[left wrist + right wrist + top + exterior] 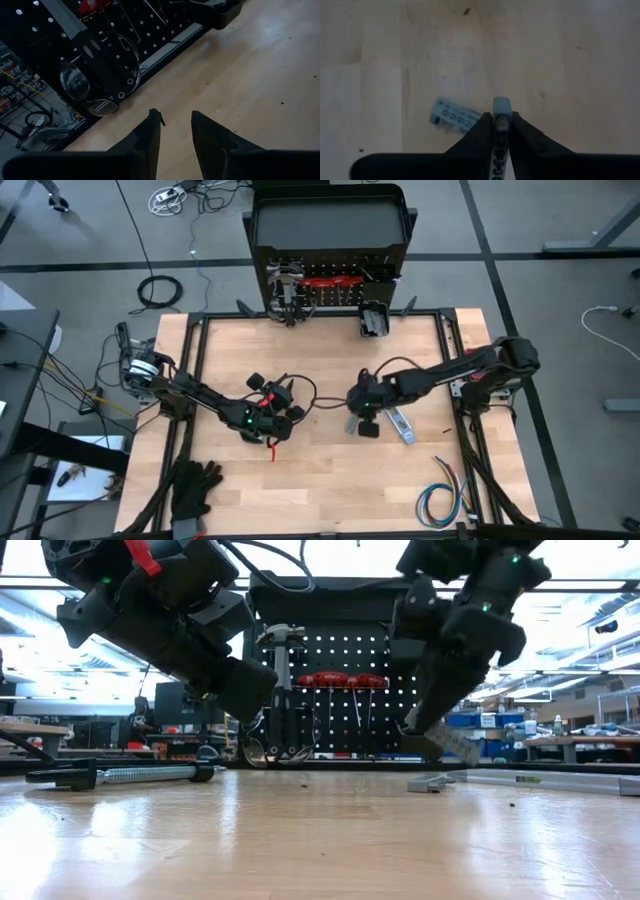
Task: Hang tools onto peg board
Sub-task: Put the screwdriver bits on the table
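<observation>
While the left arm waited over the middle-left of the pale wooden table (320,480), the right gripper (501,120) hung over the middle-right of it, its two dark fingers pinching a slim grey perforated metal bar (500,112) by one end. In the right wrist view a second grey metal piece with a row of holes (454,116) lay flat on the wood just beside that gripper. From above, a silver flat bar tool (401,423) lay on the table beside the right gripper (365,423).

The left gripper (175,131) held nothing; its fingers stood a little apart, with bare wood showing between them, and it pointed toward the foot of the upright black perforated peg board (330,285) at the far edge of the table. A black-handled steel hammer (279,680) hung on the board, with red-handled tools (340,682) hanging to its right. Clear safety glasses (95,82) sat at the board's foot, and a small black bin (373,319) was fixed to its right part.

In the low view a long silver threaded clamp with black ends (125,773) lay on the table well apart from the board. A pair of black gloves (192,485) rested near the front-left corner, and a bundle of coloured wire (443,500) near the front-right.
</observation>
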Controlling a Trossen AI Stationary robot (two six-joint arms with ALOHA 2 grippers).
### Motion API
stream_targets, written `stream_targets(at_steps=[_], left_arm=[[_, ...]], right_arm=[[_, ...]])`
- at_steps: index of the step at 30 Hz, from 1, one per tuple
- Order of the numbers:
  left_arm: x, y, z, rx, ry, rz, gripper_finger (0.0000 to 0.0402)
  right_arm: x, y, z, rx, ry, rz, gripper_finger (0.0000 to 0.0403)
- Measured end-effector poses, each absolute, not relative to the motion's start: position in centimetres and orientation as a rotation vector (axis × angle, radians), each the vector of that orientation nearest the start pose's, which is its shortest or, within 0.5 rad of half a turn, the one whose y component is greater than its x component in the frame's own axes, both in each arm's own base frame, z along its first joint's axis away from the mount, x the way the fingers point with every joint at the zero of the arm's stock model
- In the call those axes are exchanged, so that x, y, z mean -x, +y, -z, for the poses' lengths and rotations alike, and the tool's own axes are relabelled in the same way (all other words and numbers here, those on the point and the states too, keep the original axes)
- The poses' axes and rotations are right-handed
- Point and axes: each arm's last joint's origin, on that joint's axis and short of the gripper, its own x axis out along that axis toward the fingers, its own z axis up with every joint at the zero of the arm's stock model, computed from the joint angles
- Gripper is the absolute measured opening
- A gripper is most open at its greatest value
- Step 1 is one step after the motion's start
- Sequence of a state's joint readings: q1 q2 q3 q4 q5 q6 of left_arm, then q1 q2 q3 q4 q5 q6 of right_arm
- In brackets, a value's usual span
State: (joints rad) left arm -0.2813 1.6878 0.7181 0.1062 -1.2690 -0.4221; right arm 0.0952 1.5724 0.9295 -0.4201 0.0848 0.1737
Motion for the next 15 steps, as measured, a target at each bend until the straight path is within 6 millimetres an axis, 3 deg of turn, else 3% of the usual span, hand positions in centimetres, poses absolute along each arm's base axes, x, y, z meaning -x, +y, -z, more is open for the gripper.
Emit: stream_targets(at_steps=[5, 8, 11, 15], left_arm=[[-28.5, -5.4, -13.9, -0.243, 0.437, -1.003, 0.0110], [-28.5, -5.4, -13.9, -0.242, 0.440, -1.000, 0.0110], [-28.5, -5.4, -13.9, -0.245, 0.442, -0.999, 0.0110], [-28.5, -5.4, -13.9, -0.247, 0.444, -0.999, 0.0110]], right_arm=[[-30.9, 2.8, -16.5, -0.070, 1.074, 0.074, 0.0095], [-30.7, 2.8, -16.6, -0.069, 1.084, 0.054, 0.0119], [-29.8, 2.4, -18.2, -0.055, 1.078, 0.063, 0.0143], [-27.7, 1.4, -21.7, 0.025, 1.005, 0.201, 0.0168]])
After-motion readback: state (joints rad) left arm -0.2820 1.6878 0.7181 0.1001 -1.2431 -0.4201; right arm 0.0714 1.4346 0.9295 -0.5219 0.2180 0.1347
